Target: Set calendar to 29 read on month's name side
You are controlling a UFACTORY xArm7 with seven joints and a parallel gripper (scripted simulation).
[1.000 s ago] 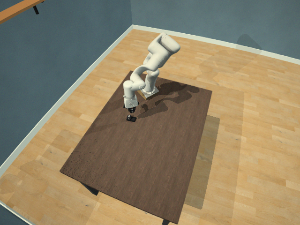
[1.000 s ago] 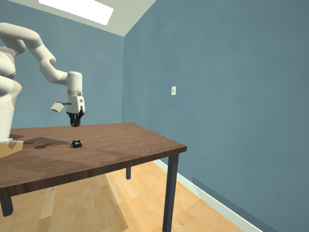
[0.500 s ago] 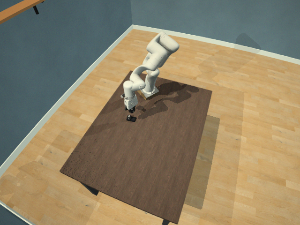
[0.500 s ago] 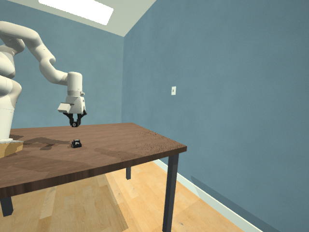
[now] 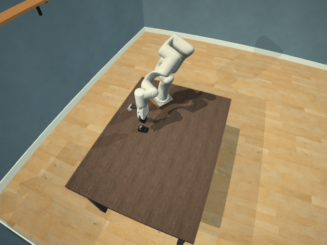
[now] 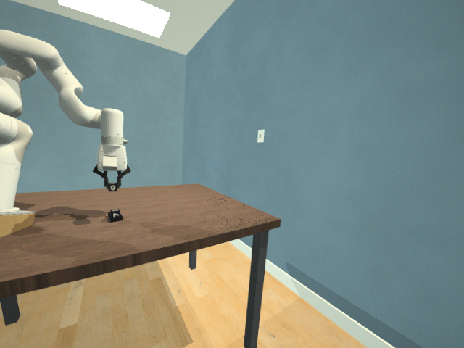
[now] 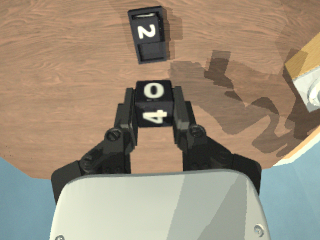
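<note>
My gripper (image 5: 142,121) (image 6: 112,184) (image 7: 154,99) is shut on a black cube (image 6: 112,187) (image 7: 154,91) and holds it in the air above the table. In the wrist view the cube shows a white 0 and, on the adjoining face, a 4 lying sideways. The black tray (image 5: 145,129) (image 6: 114,220) (image 7: 151,52) stands on the table, below and apart from the held cube. The other black cube (image 5: 141,127) (image 6: 115,214) (image 7: 147,32) sits in one end of the tray, a sideways 2 facing the wrist view. The tray's other end is empty. The month's name cannot be read.
The brown table (image 5: 158,168) (image 6: 149,239) (image 7: 65,65) carries the tray. The arm's base (image 5: 161,101) (image 6: 17,220) stands on a wooden block at the table's back end in the top view. Shadows of the arm fall across the table near the tray.
</note>
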